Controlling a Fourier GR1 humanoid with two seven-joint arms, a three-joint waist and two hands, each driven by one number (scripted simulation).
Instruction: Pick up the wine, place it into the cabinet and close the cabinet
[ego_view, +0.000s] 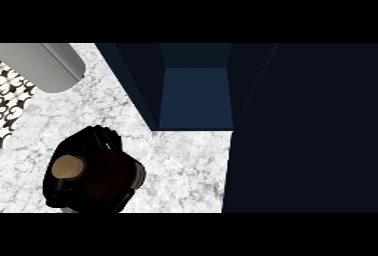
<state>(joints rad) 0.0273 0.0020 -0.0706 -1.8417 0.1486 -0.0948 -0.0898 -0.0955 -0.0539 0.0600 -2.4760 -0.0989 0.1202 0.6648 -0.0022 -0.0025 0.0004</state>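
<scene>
Lower left of frame: left hand curled round wine bottle, black fingers wrapped round dark body; cork-coloured top faces up. Bottle over marble counter, left of and below cabinet, not inside. Cabinet open, blue interior, upper centre. Door fills right side. Grey object upper left.

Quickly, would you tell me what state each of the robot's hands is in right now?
Left hand: shut on the wine bottle, fingers curled round it above the marble counter.
Right hand: not in view.
</scene>
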